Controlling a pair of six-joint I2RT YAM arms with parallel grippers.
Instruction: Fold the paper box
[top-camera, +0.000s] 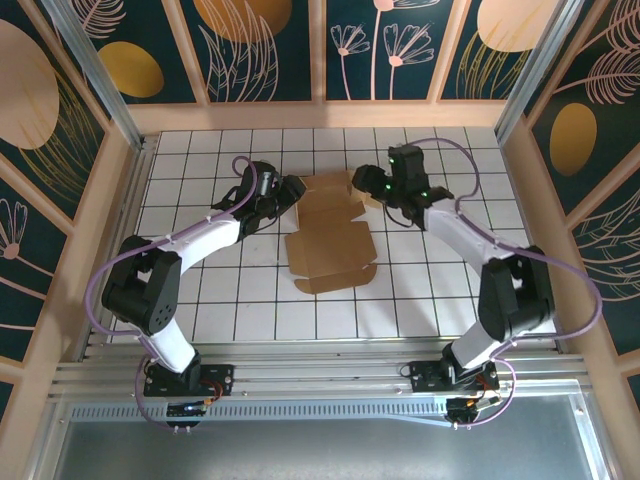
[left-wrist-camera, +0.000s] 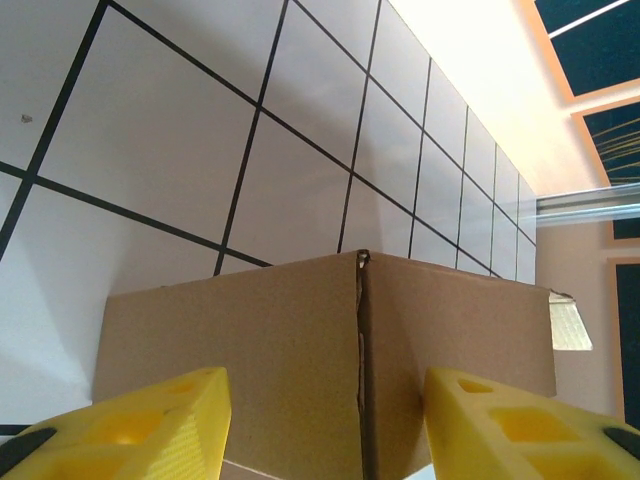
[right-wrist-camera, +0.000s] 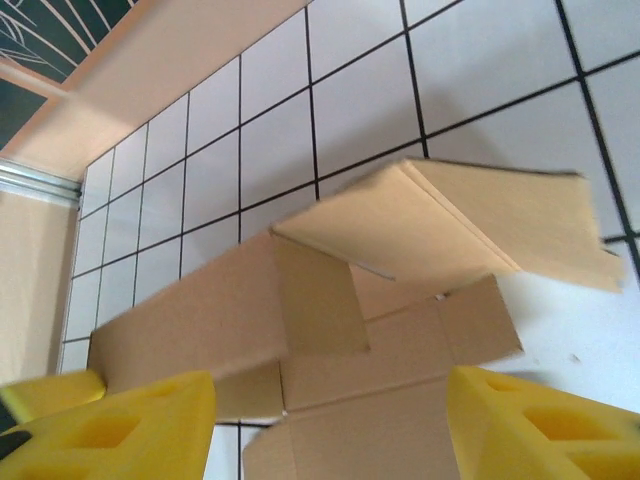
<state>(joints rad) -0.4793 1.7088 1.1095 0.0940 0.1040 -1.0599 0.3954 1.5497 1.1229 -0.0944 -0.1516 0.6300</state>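
paper box (top-camera: 330, 245): on table (top-camera: 440, 300), centre | left jaws: at its far-left flap | right jaws: at its far-right flap

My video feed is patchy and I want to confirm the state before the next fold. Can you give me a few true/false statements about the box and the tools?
1. The paper box lies completely flat. False: panels at its far end stand up off the table.
2. The left tool and the right tool flank the box's far end, one on each side. True.
3. The right tool is clamped shut. False: its yellow fingers stand well apart.
4. The box is brown cardboard on a white table with a black grid. True.
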